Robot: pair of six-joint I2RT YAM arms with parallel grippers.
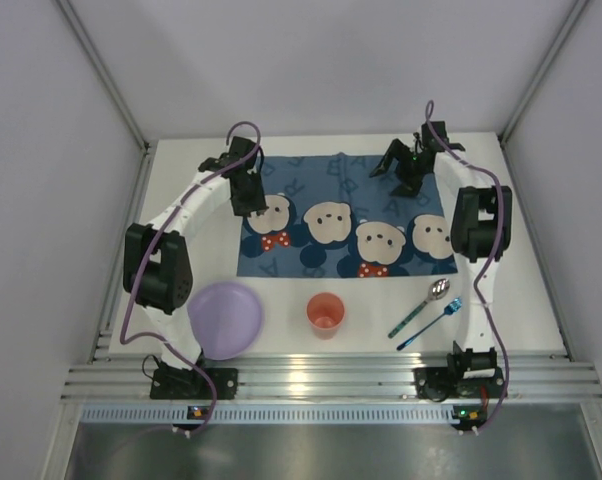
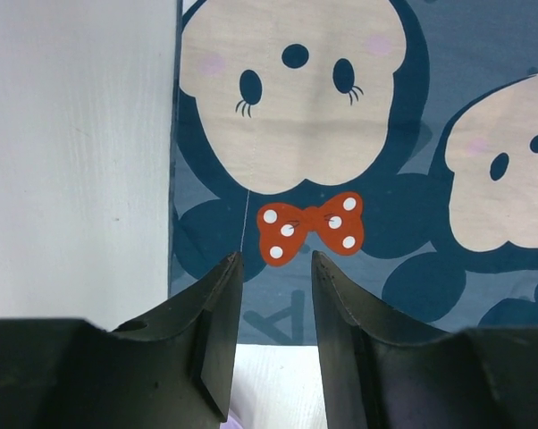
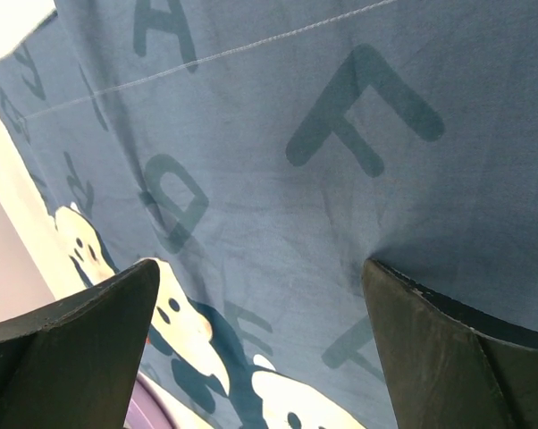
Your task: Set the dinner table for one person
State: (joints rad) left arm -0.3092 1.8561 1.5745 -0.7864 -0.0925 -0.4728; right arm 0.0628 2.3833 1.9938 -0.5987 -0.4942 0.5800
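Observation:
The white dinner table (image 1: 541, 300) carries a blue placemat (image 1: 316, 172) printed with cartoon mouse faces, lying flat in the middle. My left gripper (image 1: 249, 203) hangs over the mat's left edge. In the left wrist view this gripper (image 2: 274, 259) is partly open with nothing between its fingers, only placemat (image 2: 430, 54) and bare table (image 2: 72, 161) below. My right gripper (image 1: 406, 176) is over the mat's far right part. It (image 3: 260, 268) stands wide open just above the cloth (image 3: 340, 179), and the cloth puckers at its right fingertip (image 3: 381, 273).
Along the near side of the table sit a purple plate (image 1: 226, 318), an orange cup (image 1: 325, 314), a metal spoon (image 1: 428, 300) and a blue fork (image 1: 433, 324). A ribbed aluminium rail (image 1: 331, 378) runs along the front edge. Grey walls close in left, right and back.

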